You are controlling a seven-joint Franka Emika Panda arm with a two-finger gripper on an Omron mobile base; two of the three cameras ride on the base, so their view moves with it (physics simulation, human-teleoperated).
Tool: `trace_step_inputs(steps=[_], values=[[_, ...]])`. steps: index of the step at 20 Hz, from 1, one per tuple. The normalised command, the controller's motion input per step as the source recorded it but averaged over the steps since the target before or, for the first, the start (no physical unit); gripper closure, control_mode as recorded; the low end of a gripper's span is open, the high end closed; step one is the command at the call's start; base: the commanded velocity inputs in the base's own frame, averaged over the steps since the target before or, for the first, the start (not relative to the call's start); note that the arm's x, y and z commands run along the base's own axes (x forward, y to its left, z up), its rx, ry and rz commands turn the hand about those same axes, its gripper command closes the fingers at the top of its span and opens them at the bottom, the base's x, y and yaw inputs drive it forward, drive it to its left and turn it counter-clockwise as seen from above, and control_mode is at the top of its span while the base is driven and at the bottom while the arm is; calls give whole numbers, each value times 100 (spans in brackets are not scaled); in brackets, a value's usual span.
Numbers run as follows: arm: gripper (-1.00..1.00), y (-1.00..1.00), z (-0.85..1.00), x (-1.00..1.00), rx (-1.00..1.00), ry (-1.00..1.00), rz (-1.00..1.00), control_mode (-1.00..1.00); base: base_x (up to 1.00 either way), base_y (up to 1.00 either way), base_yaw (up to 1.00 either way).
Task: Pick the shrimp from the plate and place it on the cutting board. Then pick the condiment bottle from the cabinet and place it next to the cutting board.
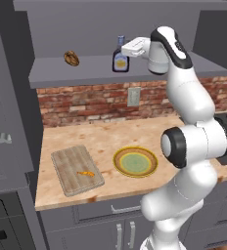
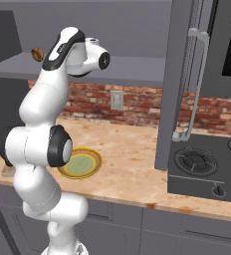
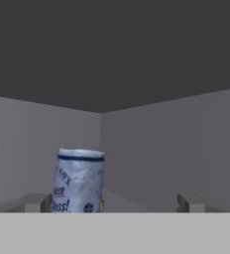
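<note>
The tiny orange shrimp [image 1: 86,173] lies on the pale wooden cutting board [image 1: 69,161] at the counter's left front. Beside the board, to its right, sits the plate [image 1: 118,166] with its yellow-brown rim [image 2: 93,169] and a bare green centre. The dark condiment bottle [image 1: 120,56] stands upright on the grey cabinet shelf [image 1: 86,73]. My gripper [image 1: 126,50] is raised to shelf height just right of the bottle's neck, open. In the hand view the bottle [image 3: 80,181] stands between the spread fingertips [image 3: 35,202], nearer the left one, and my gripper [image 3: 113,203] holds nothing.
A round brown lump [image 1: 71,58] rests on the shelf left of the bottle. A brick backsplash with an outlet [image 1: 133,96] runs behind the counter. The black stove [image 2: 207,164] lies to the right, beside a tall grey panel with a handle [image 2: 189,84]. Drawers [image 1: 125,209] sit below.
</note>
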Motion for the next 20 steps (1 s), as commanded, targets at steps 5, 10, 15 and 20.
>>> trace_step_inputs(steps=[5, 10, 15, 20], values=[[-100, 0, 0, 5, 4, 0, 0, -100, 0, 0, 0], [-100, 5, 0, 0, 4, 0, 0, -100, 0, 0, 0], [-100, 24, 0, -9, 1, 0, 0, -100, 0, 0, 0], [-100, 40, 0, -19, 0, 0, 1, -100, 0, 0, 0]])
